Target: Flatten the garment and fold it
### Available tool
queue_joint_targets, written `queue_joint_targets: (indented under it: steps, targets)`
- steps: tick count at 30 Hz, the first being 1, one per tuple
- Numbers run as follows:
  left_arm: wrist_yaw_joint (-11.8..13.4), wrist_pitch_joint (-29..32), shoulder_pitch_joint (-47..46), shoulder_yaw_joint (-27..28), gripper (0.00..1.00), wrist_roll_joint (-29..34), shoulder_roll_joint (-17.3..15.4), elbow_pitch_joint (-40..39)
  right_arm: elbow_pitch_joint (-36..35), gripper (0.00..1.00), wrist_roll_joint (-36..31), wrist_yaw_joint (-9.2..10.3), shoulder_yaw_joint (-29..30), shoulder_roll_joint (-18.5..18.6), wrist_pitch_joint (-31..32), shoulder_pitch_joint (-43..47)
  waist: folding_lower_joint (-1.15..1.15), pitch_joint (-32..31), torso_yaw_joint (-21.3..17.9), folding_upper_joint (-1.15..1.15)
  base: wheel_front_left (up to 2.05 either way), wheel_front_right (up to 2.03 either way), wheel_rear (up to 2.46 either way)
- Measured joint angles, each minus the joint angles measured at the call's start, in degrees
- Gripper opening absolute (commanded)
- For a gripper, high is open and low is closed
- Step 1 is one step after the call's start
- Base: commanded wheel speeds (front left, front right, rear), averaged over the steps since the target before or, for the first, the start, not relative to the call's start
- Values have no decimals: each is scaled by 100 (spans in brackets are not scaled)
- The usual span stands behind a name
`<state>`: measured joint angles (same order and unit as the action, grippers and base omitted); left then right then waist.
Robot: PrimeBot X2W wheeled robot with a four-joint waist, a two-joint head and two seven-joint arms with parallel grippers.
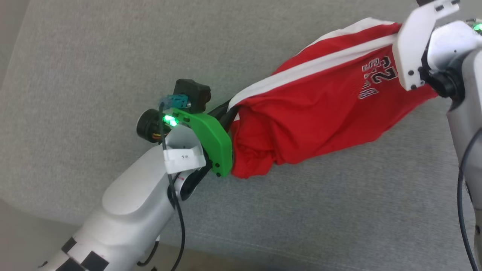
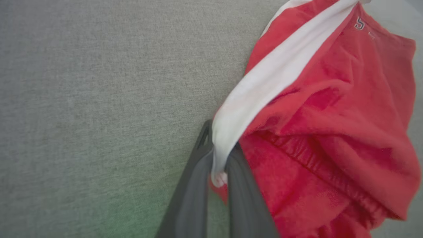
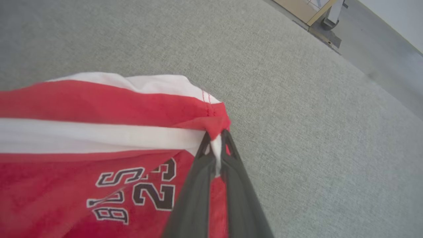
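Note:
The garment (image 1: pixel 320 109), bright red shorts with a white side stripe and a printed number, hangs stretched between my two grippers above the grey surface. My left gripper (image 2: pixel 218 155) is shut on the white stripe at the waistband end of the garment (image 2: pixel 330 125), whose elastic waistband sags below. My right gripper (image 3: pixel 216 140) is shut on the stripe at the hem corner of the garment (image 3: pixel 99 138), beside the lettering. In the head view the left gripper (image 1: pixel 228 113) is at the cloth's lower-left end; the right wrist (image 1: pixel 421 45) stands at the upper right.
A grey fabric surface (image 1: pixel 113 56) spreads under everything. Its front edge runs along the lower left of the head view. In the right wrist view a wooden furniture base (image 3: pixel 314 10) and bare floor lie beyond the surface's far edge.

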<state>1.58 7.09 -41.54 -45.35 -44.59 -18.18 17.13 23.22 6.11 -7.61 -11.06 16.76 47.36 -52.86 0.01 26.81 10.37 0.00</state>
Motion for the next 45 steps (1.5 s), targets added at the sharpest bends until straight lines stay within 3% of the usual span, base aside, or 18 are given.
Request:
queue_joint_targets:
  steps: [7, 8, 9, 10, 11, 17, 22, 27, 32, 34, 36, 40, 45]
  targets:
    - [-108, 44, -137, -55, 0, -76, 188, 149, 684, 0, 16, 1, -337, 67, 38, -407, 0, 325, 265, 0, 0, 0, 0]
    - [-112, 38, -140, -55, 18, -90, 207, 148, 739, 0, 43, 2, -331, 70, 60, -455, 0, 349, 286, 0, 0, 0, 0]
    - [-135, 22, -141, -60, 55, -90, 224, 141, 775, 37, 65, 2, -334, 76, 62, -508, 0, 371, 309, 0, 0, 0, 0]
    - [-146, -22, -141, -60, 100, -90, 234, 129, 799, 90, 98, 3, -349, 80, 53, -536, 0, 381, 325, 0, 0, 0, 0]
    - [-152, -57, -139, -70, 100, -90, 242, 119, 842, 100, 146, 4, -369, 87, 41, -552, 0, 374, 331, 0, 0, 0, 0]
    - [-122, -343, 85, -119, 100, -45, 187, -66, 876, 100, 586, 4, -543, 156, -353, -399, 0, 171, 302, 0, 0, 0, 0]
    - [118, -776, 550, -19, 100, 26, -48, -433, 594, 100, 1014, 3, -788, 335, -772, 143, 0, -179, 224, 0, 0, 0, 0]
    - [419, -1631, 1010, 266, 100, 147, -227, -791, 78, 100, 1319, 3, -541, 472, -1559, 745, -1, -585, 144, 0, 0, 0, 0]
    - [605, -2160, 1420, 809, 100, 421, -208, -876, -199, 100, 1370, 3, -81, 380, -2442, 1361, -1, -898, 77, 0, 0, 0, 0]
    - [601, -2165, 1610, 1445, 100, 668, 21, -1105, -212, 100, 1367, 3, 200, 287, -2817, 1553, -1, -979, 53, 0, 0, 0, 0]
    - [486, -2182, 1785, 2078, 100, 976, 332, -1349, -167, 100, 1360, 3, 428, 185, -3095, 1658, -1, -1009, 36, 0, 0, 0, 0]
    - [-29, -2187, 2297, 3092, 100, 1606, 1031, -1545, 212, 100, 1344, 3, 875, -55, -3414, 1677, -1, -955, 19, 0, 0, 0, 0]
    - [-530, -2189, 2526, 3846, 100, 2328, 1429, -1606, 845, 100, 1238, 3, 1156, -276, -3312, 1539, -1, -850, 27, 0, 0, 0, 0]
